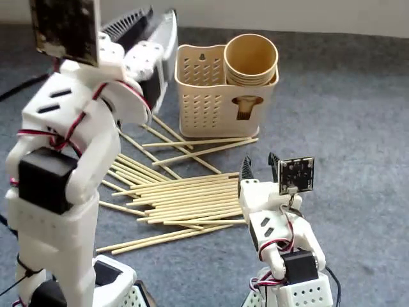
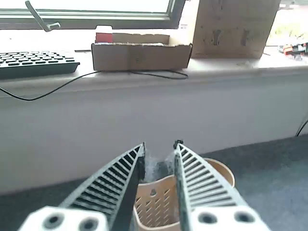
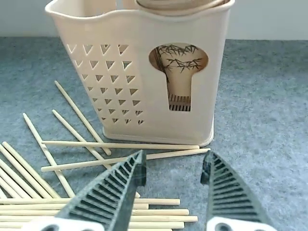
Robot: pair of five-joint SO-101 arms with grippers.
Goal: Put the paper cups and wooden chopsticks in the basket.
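Near the basket (image 1: pixel 204 102) holding paper cups (image 1: pixel 250 61), the left gripper (image 2: pixel 160 147) gapes empty; the right gripper (image 3: pixel 174 162) spreads empty by scattered chopsticks (image 1: pixel 185 195)

— What sits on the white sill (image 2: pixel 240 70)?
— A black keyboard (image 2: pixel 36 62), an open cardboard box (image 2: pixel 139 55) just beside it, and a thin black cable (image 2: pixel 15 95) trailing below them.
— And the worktop (image 1: pixel 358 128)?
— Grey, carpet-like covering.

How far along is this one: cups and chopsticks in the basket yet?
Done: the paper cups sit stacked in the basket. In hand: nothing; the right pincer is open low over the chopsticks, the left pincer open above the basket. Left: all visible chopsticks lie on the carpet.
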